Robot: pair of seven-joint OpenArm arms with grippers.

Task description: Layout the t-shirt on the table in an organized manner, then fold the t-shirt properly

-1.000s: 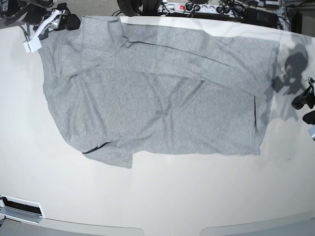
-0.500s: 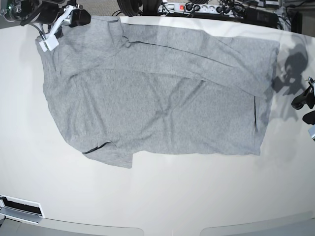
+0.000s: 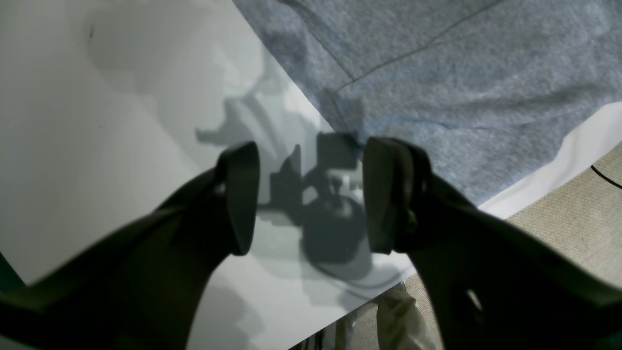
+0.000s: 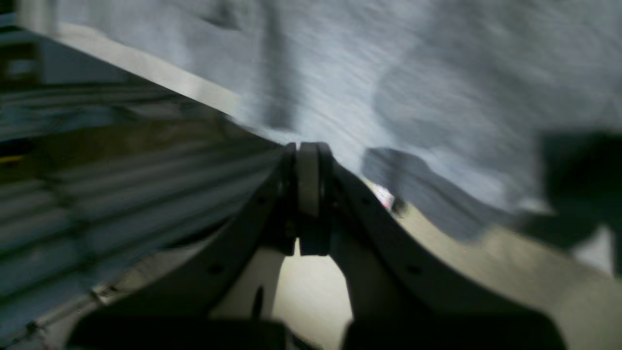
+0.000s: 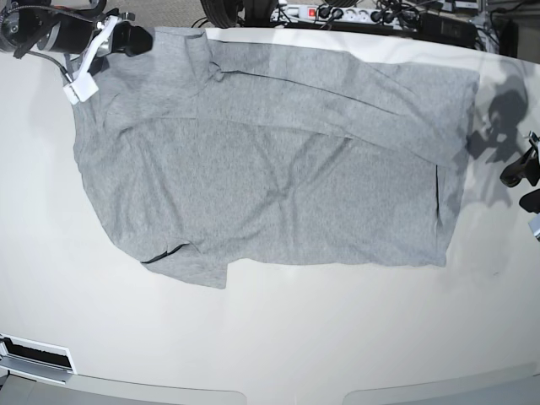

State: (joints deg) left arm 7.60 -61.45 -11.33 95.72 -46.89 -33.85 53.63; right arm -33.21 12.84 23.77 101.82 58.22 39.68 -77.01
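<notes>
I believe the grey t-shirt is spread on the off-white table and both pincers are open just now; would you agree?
Not quite: the right pincer is shut, its jaws pressed together in the right wrist view. The left pincer is open, with bare table between its jaws, and the grey t-shirt is indeed spread on the off-white table.

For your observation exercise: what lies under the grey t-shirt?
The glossy white table shows all around the t-shirt, which lies spread on it. Whatever sits beneath the cloth itself is covered and cannot be seen.
</notes>
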